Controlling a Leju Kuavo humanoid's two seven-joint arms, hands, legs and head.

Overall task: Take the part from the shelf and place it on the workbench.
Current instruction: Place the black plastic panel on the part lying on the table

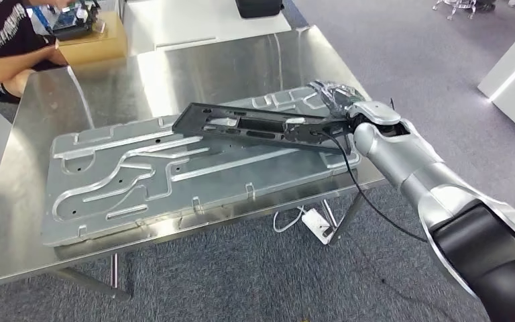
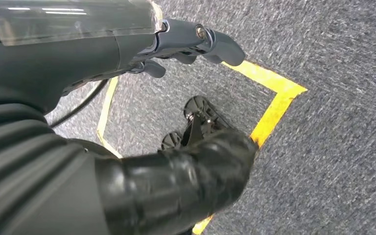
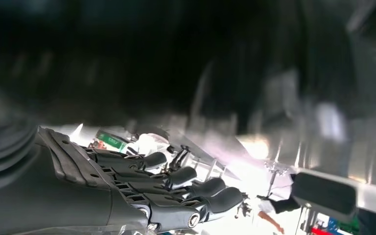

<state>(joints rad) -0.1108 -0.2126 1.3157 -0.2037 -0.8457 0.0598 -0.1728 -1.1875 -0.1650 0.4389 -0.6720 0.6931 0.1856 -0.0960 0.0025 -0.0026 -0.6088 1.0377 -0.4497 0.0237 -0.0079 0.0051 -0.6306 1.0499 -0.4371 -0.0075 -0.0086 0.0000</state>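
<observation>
The long black flat plastic part (image 1: pixel 251 127) with slots is lying at a slant across a large grey stamped metal panel (image 1: pixel 141 178) with raised ribs, which is resting on the shiny stainless-steel workbench (image 1: pixel 194 67). The part is stretching from the middle of the panel toward the workbench's right edge, and its right end is sitting under the right hand (image 1: pixel 332 107). The right silver arm (image 1: pixel 409 168) is reaching in over the workbench's right front corner, and the hand is lying at the part's end. In the right wrist view the right hand's dark fingers (image 3: pixel 186 188) are extending side by side, slightly curled, under a blurred dark surface; whether they are clamping the part cannot be told.

In the left wrist view the left hand (image 2: pixel 186 46) is hanging over grey carpet (image 2: pixel 333 147) marked with yellow tape (image 2: pixel 274 105), its fingers apart and holding nothing.

At the workbench's far left corner a person's arm (image 1: pixel 20 67) is resting beside a brown cardboard box (image 1: pixel 97 43). A white power strip (image 1: pixel 316 223) is lying on the carpet beneath the workbench's front edge.
</observation>
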